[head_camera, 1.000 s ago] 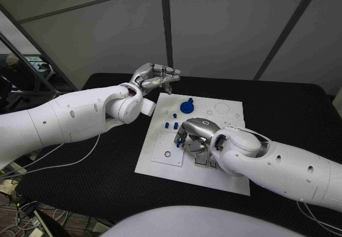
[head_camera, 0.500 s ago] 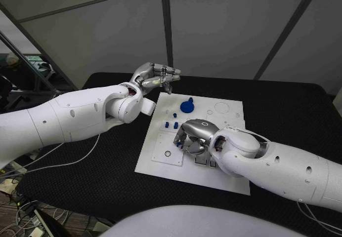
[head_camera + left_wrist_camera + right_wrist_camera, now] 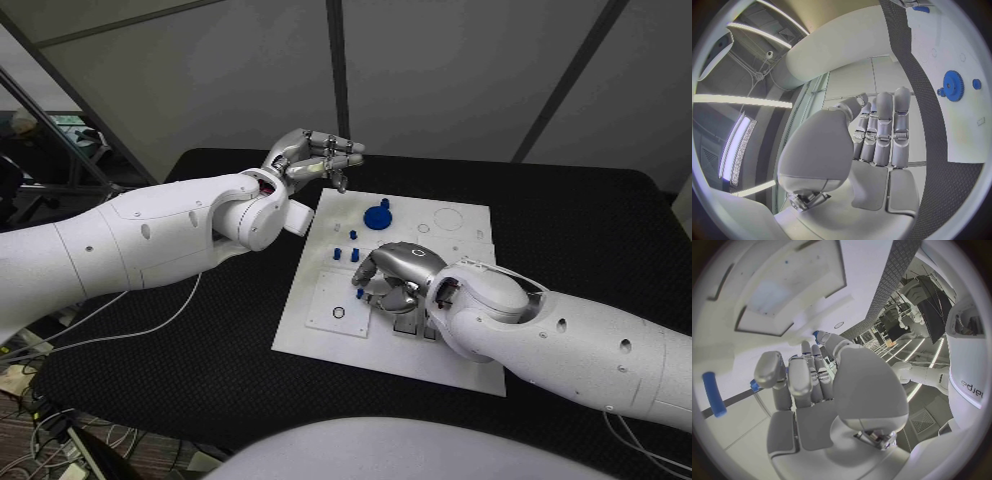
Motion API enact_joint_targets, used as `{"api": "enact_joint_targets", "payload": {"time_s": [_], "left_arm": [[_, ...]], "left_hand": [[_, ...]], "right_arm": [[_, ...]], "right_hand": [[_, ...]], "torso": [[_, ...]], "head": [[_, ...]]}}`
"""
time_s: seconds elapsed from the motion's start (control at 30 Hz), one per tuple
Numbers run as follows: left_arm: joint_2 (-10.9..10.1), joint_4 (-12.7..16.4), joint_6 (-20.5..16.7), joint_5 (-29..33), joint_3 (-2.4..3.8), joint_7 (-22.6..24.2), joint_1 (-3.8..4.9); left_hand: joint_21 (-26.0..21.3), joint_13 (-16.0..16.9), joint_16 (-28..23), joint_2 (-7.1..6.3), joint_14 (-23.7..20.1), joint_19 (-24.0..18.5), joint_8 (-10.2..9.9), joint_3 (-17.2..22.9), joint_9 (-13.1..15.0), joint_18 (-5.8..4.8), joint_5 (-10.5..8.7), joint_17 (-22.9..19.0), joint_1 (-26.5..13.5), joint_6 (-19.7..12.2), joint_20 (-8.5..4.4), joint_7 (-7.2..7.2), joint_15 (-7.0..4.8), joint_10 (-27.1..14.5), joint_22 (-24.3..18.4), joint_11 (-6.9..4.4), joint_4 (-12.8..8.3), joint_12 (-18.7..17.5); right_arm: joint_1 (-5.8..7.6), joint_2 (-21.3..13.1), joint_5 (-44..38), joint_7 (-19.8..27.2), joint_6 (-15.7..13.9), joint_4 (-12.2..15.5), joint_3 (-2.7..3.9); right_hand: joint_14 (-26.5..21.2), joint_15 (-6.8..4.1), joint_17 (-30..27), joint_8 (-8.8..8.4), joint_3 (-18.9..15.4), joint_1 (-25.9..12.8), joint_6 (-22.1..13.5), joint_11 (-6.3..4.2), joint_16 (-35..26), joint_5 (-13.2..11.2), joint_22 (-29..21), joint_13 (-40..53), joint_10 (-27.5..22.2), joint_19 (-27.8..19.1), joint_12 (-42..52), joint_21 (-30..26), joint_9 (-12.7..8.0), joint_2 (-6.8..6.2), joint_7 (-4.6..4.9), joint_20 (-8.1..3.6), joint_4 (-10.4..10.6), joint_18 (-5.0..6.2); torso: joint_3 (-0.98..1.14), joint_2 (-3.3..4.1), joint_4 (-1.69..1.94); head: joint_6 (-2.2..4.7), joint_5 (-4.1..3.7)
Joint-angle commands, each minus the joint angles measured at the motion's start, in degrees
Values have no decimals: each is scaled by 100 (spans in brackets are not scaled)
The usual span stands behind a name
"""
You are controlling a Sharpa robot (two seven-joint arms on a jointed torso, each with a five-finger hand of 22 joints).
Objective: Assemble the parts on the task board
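The black table [image 3: 188, 330] carries the white task board [image 3: 329, 330] in its middle, lying as a long plate that runs away from the robot.

The left arm [image 3: 130, 240] reaches in over the table's far left side. Its left hand [image 3: 310, 158] hangs above the table just beyond the board's far left corner, apart from the board. Its fingers are part open, with a small gap between thumb and fingertips; whether anything small sits between them cannot be told. In the left wrist view the fingers [image 3: 882, 130] lie straight and side by side with nothing visible in them.

The right arm [image 3: 562, 335] crosses the near right part of the board. The right hand [image 3: 392, 282] is down over the middle of the board, fingers curled downward toward its surface; whether they grip a part cannot be told, as the hand hides what is beneath.

A blue gear [image 3: 378, 215] stands on the far part of the board, beyond the right hand. A few small blue pegs [image 3: 351, 252] stand just left of the right hand. In the right wrist view, a blue pin [image 3: 714, 395] lies on the board beside the curled fingers [image 3: 801, 380].
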Motion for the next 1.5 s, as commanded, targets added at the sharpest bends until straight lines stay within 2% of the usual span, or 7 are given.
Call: {"api": "enact_joint_targets", "payload": {"time_s": [0.03,0.37,0.57,0.77,0.9,1.23,1.5], "left_arm": [[-3,-2,80,23,4,-7,9],[-39,-6,88,23,3,-12,8],[-54,-14,101,23,2,-17,7],[-57,-19,108,23,1,-17,6],[-57,-23,108,23,1,-17,6],[-47,-30,117,23,0,-18,6],[-49,-26,119,23,0,-19,6]], "left_hand": [[-18,7,-23,35,-41,-35,-4,1,-8,-13,-1,-5,-28,-18,4,24,3,-22,-8,2,-38,32],[-18,7,-23,35,-41,-35,-4,1,-8,-13,-1,-5,-28,-18,4,24,3,-22,-8,2,-38,32],[-18,7,-23,35,-41,-35,-4,1,-8,-13,-1,-5,-28,-18,4,24,3,-22,-8,2,-38,32],[-24,7,-26,37,-43,-36,-4,-2,-7,-13,-2,-11,-30,-21,6,24,4,-27,-12,2,-41,36],[-24,7,-26,37,-43,-36,-4,-2,-7,-13,-2,-11,-30,-21,6,24,4,-27,-12,2,-41,36],[-24,7,-26,37,-43,-36,-4,-2,-7,-13,-2,-11,-30,-21,6,24,4,-27,-12,2,-41,36],[-24,7,-26,37,-43,-36,-4,-2,-7,-13,-2,-11,-30,-21,6,24,4,-27,-12,2,-41,36]], "right_arm": [[3,-77,107,85,-454,74,-3],[9,-684,208,152,-775,601,26],[104,-1212,465,33,-574,852,291],[229,-1549,471,-128,-159,810,402],[262,-1660,343,-239,83,743,425],[281,-1632,39,-462,546,608,438],[281,-1506,-2,-459,606,517,439]], "right_hand": [[15,33,-8,-7,-54,19,-54,-14,-16,-7,-9,18,-48,-39,48,-23,0,-71,-29,-14,-5,52],[42,-11,-4,63,-106,42,79,-63,23,37,14,39,2,5,253,-10,34,-47,-83,-45,-7,47],[51,-26,-12,71,-115,43,120,-84,31,52,33,40,44,31,333,3,38,-47,-103,-59,0,41],[47,-39,-59,10,-227,5,17,-103,16,97,-17,14,-84,6,366,-36,14,-158,-150,-77,6,51],[-2,-34,-220,6,-408,11,-60,-94,-77,115,-174,11,-271,-109,405,-160,12,-197,-190,-78,21,84],[-16,-28,-278,16,-589,83,-105,-83,-93,86,-236,21,-384,-143,509,-220,17,-152,-262,-68,41,94],[16,-53,-266,37,-609,131,-42,-114,-60,115,-183,31,-283,-74,669,-185,27,-29,-257,-84,92,81]], "torso": [[3,0,2],[-2,-9,-19],[-1,-9,-20],[-6,-13,-20],[-2,-5,-19],[-4,8,0],[-6,7,-2]], "head": [[12,-5],[57,-46],[143,-174],[193,-240],[212,-253],[215,-291],[176,-286]]}}
